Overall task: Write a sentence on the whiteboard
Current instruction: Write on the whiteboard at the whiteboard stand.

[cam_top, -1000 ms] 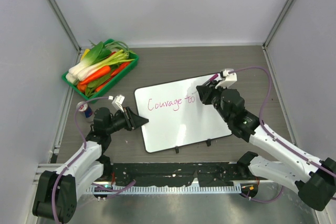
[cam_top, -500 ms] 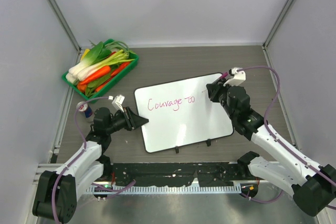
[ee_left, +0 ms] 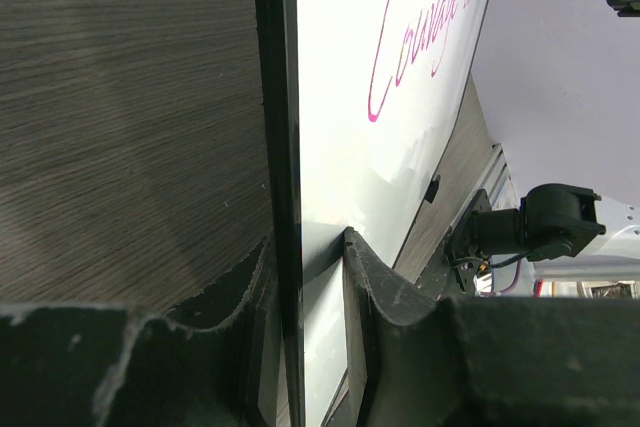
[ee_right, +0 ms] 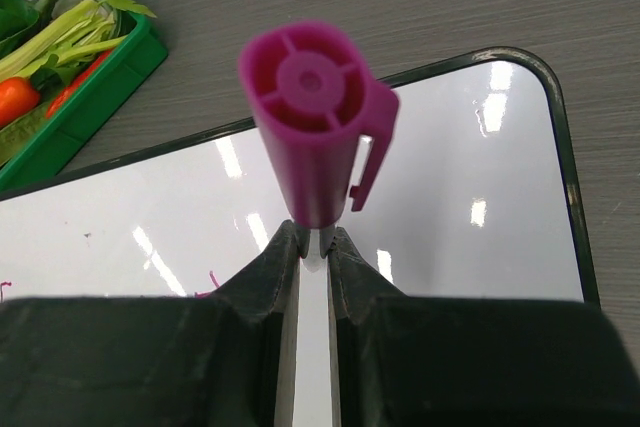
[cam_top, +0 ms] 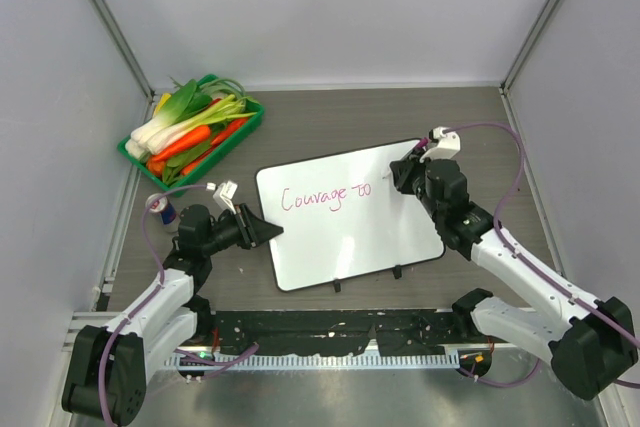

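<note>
The whiteboard [cam_top: 350,237] is held tilted up mid-table, glossy white in a thin black frame. The sentence [cam_top: 325,197] on it is pink cursive reading "Courage to", also visible in the left wrist view [ee_left: 420,47]. My left gripper [cam_top: 272,232] is shut on the whiteboard's left edge, its fingers [ee_left: 352,257] either side of the frame [ee_left: 285,147]. My right gripper [cam_top: 398,175] hovers over the board just right of "to", shut on a magenta marker [ee_right: 315,137] whose capped end points up at the camera. The marker's tip shows just left of the gripper.
A green tray [cam_top: 245,127] of leeks and carrots stands at the back left. A small red, white and blue can [cam_top: 163,209] sits by the left arm. Two black clips [cam_top: 398,271] are on the board's near edge. Grey walls enclose the table.
My right gripper has carried the marker rightwards from the "to", then eased slightly back left. The left arm and the board have not moved.
</note>
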Available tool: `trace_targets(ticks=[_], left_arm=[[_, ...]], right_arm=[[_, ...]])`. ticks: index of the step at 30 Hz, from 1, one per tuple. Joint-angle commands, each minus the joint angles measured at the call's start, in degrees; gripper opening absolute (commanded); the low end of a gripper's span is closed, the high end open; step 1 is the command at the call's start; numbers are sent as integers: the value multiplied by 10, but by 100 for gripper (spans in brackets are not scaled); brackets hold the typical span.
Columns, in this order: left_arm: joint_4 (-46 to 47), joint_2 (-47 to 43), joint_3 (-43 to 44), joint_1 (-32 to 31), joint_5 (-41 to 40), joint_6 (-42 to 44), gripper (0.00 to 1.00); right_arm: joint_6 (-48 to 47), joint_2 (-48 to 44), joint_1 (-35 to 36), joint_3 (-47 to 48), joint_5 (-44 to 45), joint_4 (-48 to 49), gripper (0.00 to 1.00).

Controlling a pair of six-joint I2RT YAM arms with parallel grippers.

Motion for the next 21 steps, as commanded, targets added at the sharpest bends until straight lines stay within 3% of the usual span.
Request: trace_targets(ticks=[1,21], left_arm=[[9,-2,4,1,-9,23,0],[12,2,4,0,-9,22,0]], right_arm=[[4,9,-3,17,-1,47,1],[4,30,-2,6,2,66,1]])
